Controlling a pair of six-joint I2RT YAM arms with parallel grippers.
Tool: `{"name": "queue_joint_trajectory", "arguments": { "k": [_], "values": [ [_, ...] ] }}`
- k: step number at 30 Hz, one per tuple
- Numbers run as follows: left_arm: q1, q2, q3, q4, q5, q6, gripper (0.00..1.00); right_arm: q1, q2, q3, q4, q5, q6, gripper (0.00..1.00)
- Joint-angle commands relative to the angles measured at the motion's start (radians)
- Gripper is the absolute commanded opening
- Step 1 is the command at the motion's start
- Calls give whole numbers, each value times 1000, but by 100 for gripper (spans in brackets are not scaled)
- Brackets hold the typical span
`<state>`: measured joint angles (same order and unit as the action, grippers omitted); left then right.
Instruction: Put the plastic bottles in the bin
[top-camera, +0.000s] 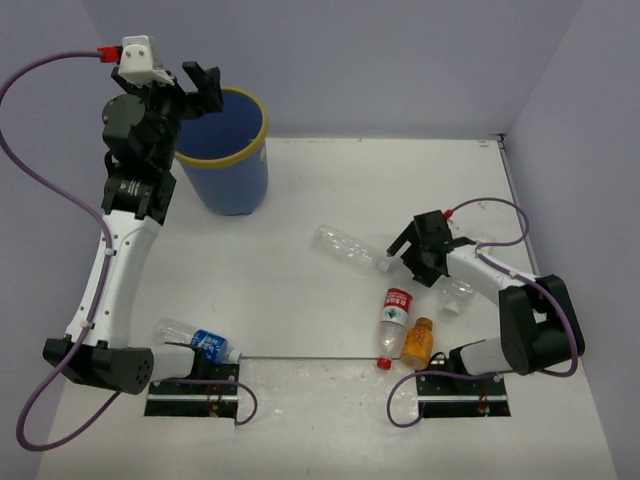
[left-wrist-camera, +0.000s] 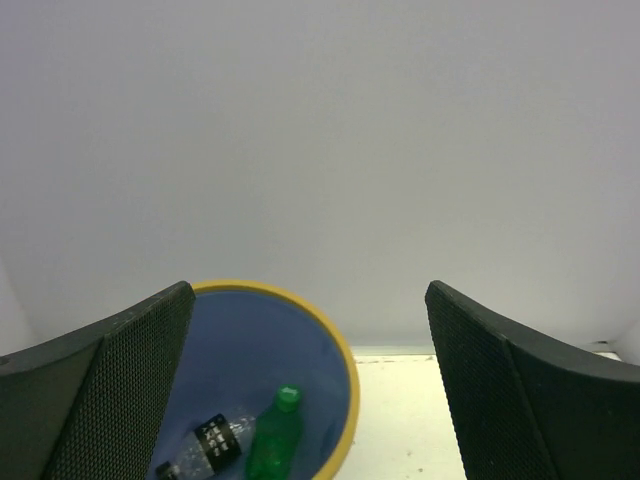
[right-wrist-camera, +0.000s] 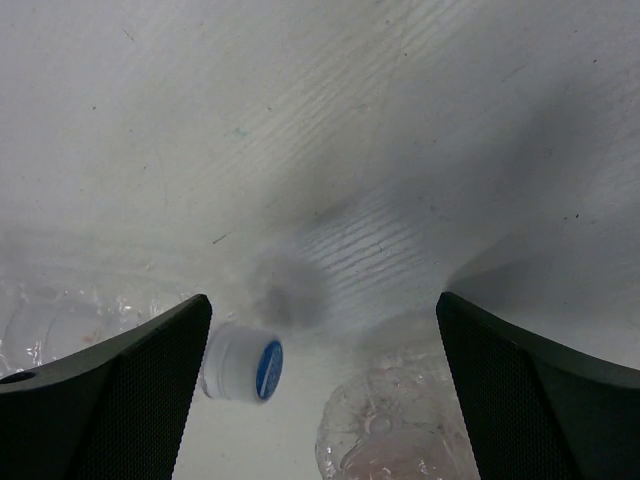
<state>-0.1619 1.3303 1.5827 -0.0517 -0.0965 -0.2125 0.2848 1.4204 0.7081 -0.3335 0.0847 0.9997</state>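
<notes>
The blue bin (top-camera: 235, 180) with a yellow rim stands at the far left. My left gripper (top-camera: 203, 88) is open and empty, raised above the bin's left rim. In the left wrist view (left-wrist-camera: 310, 400) the bin (left-wrist-camera: 343, 360) holds a green bottle (left-wrist-camera: 274, 436) and a dark-labelled clear bottle (left-wrist-camera: 208, 446). My right gripper (top-camera: 412, 265) is open, low over the table. It straddles the capped end (right-wrist-camera: 240, 362) of a clear bottle (top-camera: 345, 248) and the base of the red-labelled bottle.
A red-labelled bottle (top-camera: 392, 318) and a stubby orange bottle (top-camera: 417, 342) lie near the right arm's base. A blue-labelled bottle (top-camera: 196, 341) lies by the left arm's base. Walls close the table at the back and right.
</notes>
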Motion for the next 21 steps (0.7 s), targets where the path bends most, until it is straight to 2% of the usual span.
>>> {"name": "queue_joint_trajectory", "arguments": {
  "k": [1,2,6,9,12,15,17,21],
  "values": [
    [4,-66,-76,27,198,-63,100,-4,-49,34,46,-16,-60,98],
    [4,-79,-96,28,210,-79,100,-4,-67,34,51,-17,-70,99],
    [4,-155,-233,78,265,-144,100,11,-147,43,132,-23,-345,99],
    [4,-198,-349,107,313,-180,100,25,-190,57,142,-16,-473,99],
    [4,-238,-416,109,289,-193,100,26,-208,83,111,-24,-484,99],
    [4,-272,-483,94,268,-197,100,50,-223,130,0,-71,-397,99],
    [4,-313,-535,92,257,-212,100,118,-230,139,-43,-74,-337,99],
    [4,-396,-621,82,244,-225,100,231,-264,141,-157,58,-226,99]
  ]
}}
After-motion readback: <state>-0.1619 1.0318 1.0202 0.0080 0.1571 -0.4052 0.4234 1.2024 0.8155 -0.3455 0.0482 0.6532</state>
